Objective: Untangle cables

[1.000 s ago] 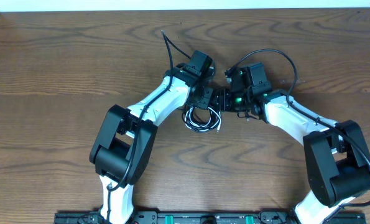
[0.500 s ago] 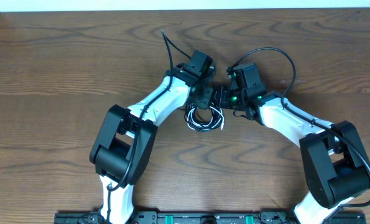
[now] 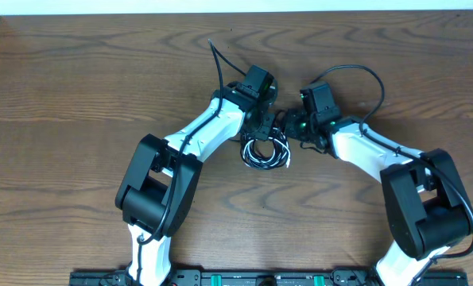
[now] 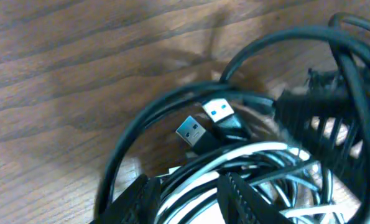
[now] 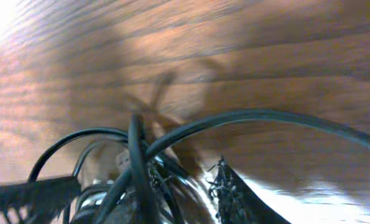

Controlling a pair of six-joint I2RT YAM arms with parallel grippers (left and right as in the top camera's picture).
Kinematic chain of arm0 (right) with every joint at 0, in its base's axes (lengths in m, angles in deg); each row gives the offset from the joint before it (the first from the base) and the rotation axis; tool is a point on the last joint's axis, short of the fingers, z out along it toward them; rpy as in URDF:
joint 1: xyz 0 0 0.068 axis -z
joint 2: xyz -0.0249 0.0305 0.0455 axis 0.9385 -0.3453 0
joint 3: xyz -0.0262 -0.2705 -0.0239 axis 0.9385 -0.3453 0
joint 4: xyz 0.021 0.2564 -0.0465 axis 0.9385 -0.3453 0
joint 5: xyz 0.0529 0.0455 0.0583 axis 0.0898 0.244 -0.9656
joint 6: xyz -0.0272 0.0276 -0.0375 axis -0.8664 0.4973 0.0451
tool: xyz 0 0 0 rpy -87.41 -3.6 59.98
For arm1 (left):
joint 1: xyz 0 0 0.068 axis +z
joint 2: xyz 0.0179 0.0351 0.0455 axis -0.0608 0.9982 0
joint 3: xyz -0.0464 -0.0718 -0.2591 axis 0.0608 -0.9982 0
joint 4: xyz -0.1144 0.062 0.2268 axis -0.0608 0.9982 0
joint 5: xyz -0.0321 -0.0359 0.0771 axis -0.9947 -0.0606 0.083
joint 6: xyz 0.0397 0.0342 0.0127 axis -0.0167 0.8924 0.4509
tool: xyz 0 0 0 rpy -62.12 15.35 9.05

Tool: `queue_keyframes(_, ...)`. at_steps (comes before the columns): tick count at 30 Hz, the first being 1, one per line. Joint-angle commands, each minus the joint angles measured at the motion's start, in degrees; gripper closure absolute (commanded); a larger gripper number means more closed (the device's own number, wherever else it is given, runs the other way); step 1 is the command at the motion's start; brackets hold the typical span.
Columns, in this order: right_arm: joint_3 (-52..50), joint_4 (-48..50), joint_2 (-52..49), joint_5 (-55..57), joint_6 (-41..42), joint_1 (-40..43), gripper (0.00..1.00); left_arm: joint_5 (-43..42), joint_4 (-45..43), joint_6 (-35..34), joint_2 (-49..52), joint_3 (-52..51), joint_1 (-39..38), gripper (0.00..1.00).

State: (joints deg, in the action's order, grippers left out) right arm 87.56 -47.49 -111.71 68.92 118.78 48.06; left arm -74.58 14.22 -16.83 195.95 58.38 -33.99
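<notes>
Cables: one knotted bunch point(image 3: 265, 152), mid counter point(image 3: 77, 79), well off every edge, between the two wrists.
Progress: early, by the look; black + white cords wound in one coil, none laid out alone.
Done: nothing separated as far as seen; two USB plugs point(image 4: 194, 132) lying free inside the loop, tips exposed.
To do: pull each cord out of the coil, set apart from the rest.
Left fingers point(image 4: 138, 202): part open at the cables, white + black strands packed in the gap, touching both sides.
Right fingers point(image 5: 237, 193): part open, closing, straddling black loops; no pinch seen.
Hidden: far side of bunch covered by both wrists in overhead view; no. of cords unclear.
Cut off: lower part of coil in left wrist view; finger bases in both wrist views.
Hard to make out: right wrist view dark + blurry, glare in its top-left corner; which loop belongs to which cord, can't tell.
</notes>
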Motion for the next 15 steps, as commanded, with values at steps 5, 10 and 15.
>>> queue_keyframes(5, 0.31, 0.42, -2.82, -3.02, 3.63, 3.32, 0.99, -0.02, 0.63, -0.13, 1.33, -0.44, -0.07, 0.61)
queue_keyframes(10, 0.31, 0.87, -2.82, -3.04, 2.97, 3.21, 0.99, 0.00, 0.66, -0.11, 0.81, -0.31, -0.07, 0.62)
queue_keyframes(15, 0.31, 1.44, -2.82, -4.44, 1.79, 3.21, 0.99, -0.07, 0.85, -0.15, -2.91, 0.09, -0.07, 0.61)
